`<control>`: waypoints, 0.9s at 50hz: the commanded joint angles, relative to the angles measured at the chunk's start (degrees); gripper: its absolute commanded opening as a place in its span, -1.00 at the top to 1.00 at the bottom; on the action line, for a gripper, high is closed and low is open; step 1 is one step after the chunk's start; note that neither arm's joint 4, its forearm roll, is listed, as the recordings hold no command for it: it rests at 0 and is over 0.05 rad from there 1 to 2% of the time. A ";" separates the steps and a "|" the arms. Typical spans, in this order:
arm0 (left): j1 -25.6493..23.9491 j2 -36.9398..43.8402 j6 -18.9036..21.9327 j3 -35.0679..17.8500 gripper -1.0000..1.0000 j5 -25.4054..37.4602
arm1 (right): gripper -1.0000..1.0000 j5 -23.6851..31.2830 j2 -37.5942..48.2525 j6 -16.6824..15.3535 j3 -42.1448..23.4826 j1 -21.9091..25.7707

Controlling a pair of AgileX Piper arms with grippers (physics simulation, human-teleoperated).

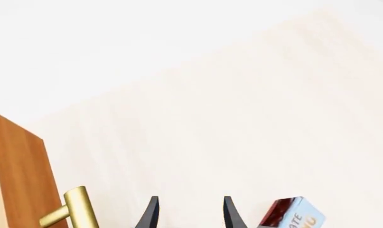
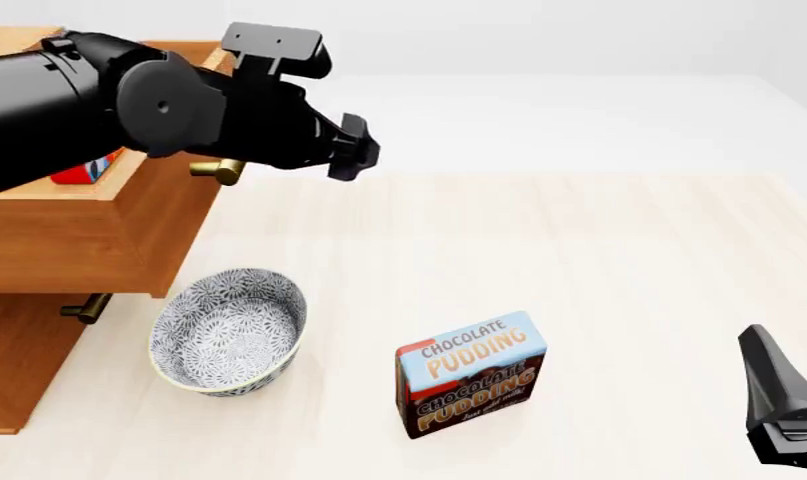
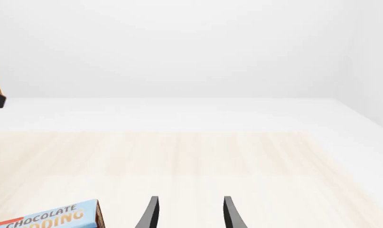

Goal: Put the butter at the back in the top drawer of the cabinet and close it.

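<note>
With the small red butter box already lying in the pulled-out top wooden drawer, the left gripper, fingers parted and empty, hovered just beside its brass bar handle, far nearer than the right gripper.

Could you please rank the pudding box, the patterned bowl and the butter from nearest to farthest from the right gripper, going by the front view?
From the right gripper:
1. Pudding box, mid-table, to its left.
2. Patterned bowl, further left, beside the cabinet.
3. Butter, far left, inside the open top drawer.
</note>
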 commanded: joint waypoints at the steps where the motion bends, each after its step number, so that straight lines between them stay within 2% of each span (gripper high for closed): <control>1: 0.80 0.92 -0.17 1.12 -1.00 -1.08 | -1.00 0.00 0.00 0.00 0.00 0.00; 45: 3.27 0.94 0.53 2.65 -1.00 -1.88 | -1.00 0.00 0.00 0.00 0.00 0.00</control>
